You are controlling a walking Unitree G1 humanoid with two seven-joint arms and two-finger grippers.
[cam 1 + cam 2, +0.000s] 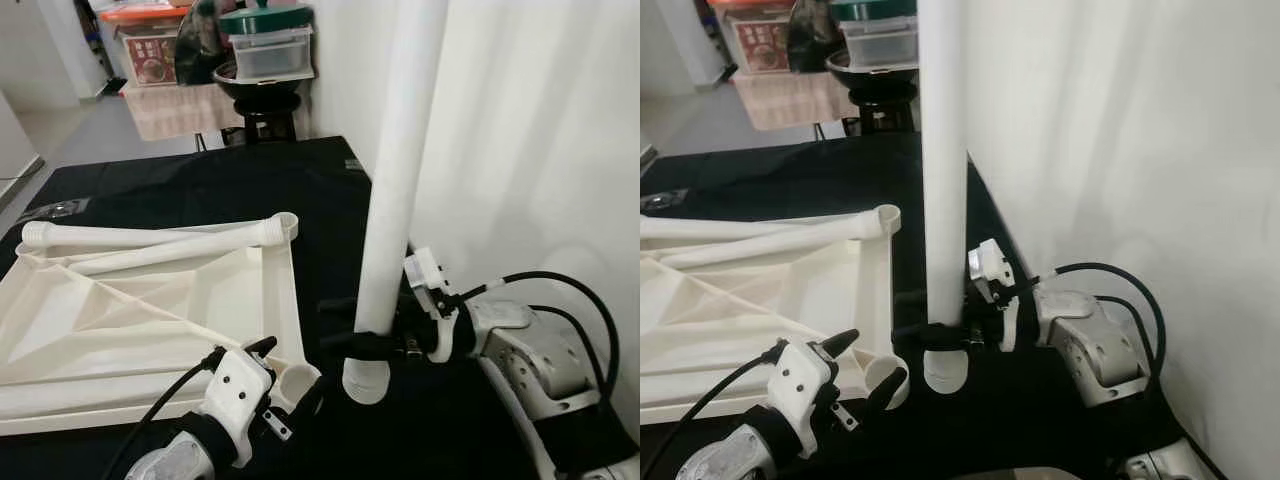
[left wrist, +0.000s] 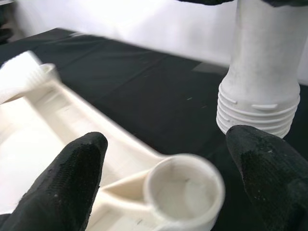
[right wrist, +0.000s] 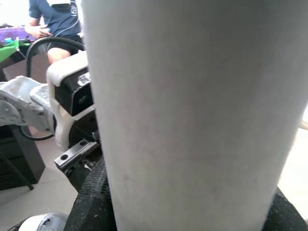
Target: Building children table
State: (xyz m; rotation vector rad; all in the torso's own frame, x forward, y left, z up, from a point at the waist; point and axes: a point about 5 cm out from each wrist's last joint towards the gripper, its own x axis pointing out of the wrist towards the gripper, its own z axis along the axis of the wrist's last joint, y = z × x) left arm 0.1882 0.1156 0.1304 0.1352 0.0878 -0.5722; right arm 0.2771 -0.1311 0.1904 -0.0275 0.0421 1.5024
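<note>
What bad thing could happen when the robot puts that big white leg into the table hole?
The leg is tall and the right gripper holds it low, so it might tip. Its threaded end sits beside the corner socket, not over it, so it could miss. The open left gripper might get pinched.

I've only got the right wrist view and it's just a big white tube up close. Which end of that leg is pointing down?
Observer: The threaded end of the table leg points down; the right claw grips it just above the threads, upright.
Operator: Is it over the socket?
Observer: Not quite. The corner socket of the tabletop sits beside the threads, towards the robot's left.
Operator: Where's the other claw?
Observer: The left claw is open, one finger on either side of that socket.
Operator: Any other legs?
Observer: Two spare legs lie across the tabletop's far edge.
</note>
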